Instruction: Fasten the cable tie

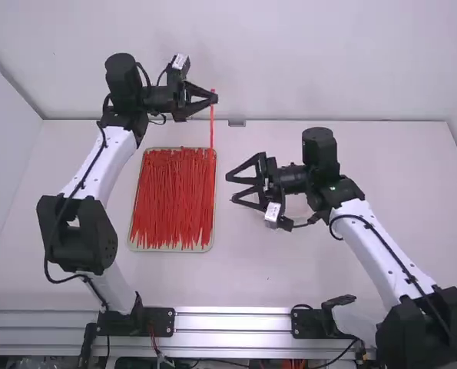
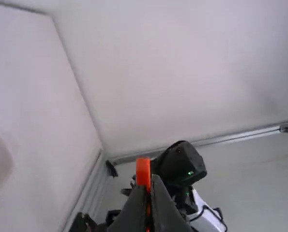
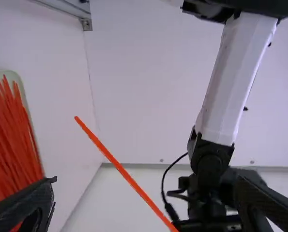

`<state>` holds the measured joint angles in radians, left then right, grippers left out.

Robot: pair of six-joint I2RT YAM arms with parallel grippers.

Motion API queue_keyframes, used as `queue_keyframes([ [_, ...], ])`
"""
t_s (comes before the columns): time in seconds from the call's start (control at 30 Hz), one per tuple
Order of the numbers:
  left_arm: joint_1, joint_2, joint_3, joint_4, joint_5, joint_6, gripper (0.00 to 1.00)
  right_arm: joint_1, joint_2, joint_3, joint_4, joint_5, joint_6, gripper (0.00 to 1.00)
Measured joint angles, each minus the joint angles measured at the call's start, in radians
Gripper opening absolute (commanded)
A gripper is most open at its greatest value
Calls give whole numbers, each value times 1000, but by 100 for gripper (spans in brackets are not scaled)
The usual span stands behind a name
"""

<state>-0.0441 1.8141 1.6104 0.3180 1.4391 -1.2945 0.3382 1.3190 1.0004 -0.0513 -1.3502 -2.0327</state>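
Left gripper [image 1: 206,98]: pinches one red cable tie [image 1: 211,123], which I see hanging above the far edge of the tray [image 1: 170,248]. Right gripper [image 1: 233,188]: spread wide, just right of the heaped ties [image 1: 174,196].

My left gripper [image 1: 203,98] has one red cable tie [image 1: 211,123] pinched up high, dangling toward the tray [image 1: 171,250] of spare ties [image 1: 174,200]. My right gripper [image 1: 232,188] is spread wide just beside that tray.

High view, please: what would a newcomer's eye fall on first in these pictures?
The heap of red cable ties on the tray left of centre stands out first. Above its far edge the left gripper pinches a single red tie that hangs straight down, and the right gripper is open beside the tray.
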Motion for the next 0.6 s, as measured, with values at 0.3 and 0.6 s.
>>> queue_keyframes([
  [0.3, -27, 0, -14, -45, -29, -34, 2, 43, 0, -18, 95, -1, -18, 83],
  [0.6, -25, 0, -39, -65, -92, -50, 2, 43, 0, -26, 124, 0, -16, 70],
])
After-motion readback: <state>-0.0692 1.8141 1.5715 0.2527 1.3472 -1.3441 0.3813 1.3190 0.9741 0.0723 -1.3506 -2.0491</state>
